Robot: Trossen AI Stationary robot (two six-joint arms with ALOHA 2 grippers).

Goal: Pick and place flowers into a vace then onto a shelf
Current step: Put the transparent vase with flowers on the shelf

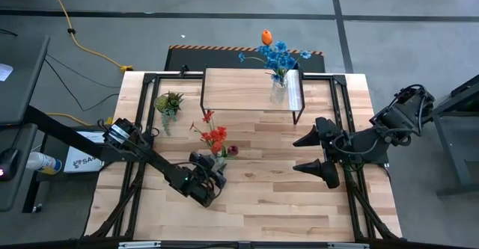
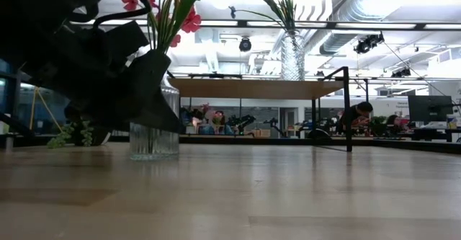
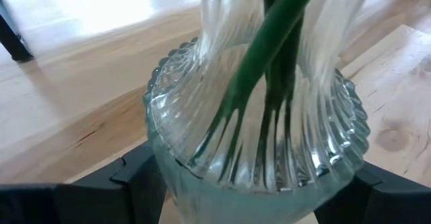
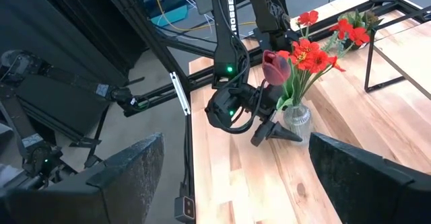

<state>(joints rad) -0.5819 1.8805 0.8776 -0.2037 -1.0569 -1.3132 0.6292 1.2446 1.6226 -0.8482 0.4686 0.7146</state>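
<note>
The left pincer (image 1: 212, 180) sits low and centre-left in the overhead frame, its fingers (image 3: 138, 177) set on either side of a ribbed glass vase (image 3: 259, 150) — grasping it by the body. That vase stands on the counter (image 1: 284, 197) and holds red flowers (image 1: 215, 137) and a dark pink bud (image 4: 275, 66), their green stems (image 3: 269, 35) running down through the neck. In the level view the same vase (image 2: 153, 128) appears at the left of the frame, half masked by the dark pincer.

At the upper middle of the overhead frame stands the shelf (image 1: 239, 88), with a second glass vase (image 1: 278, 92) on its right end. It carries blue flowers (image 1: 278, 54) and an orange tulip (image 1: 266, 37). In the level view this vase (image 2: 292, 56) rises from the shelf's plank top.

A small green potted plant (image 1: 168, 103) sits just left of the shelf.

The right pincer (image 1: 320, 152) hangs at the right of the overhead frame, well apart from both vases — released, its fingers spread wide, holding nothing.
</note>
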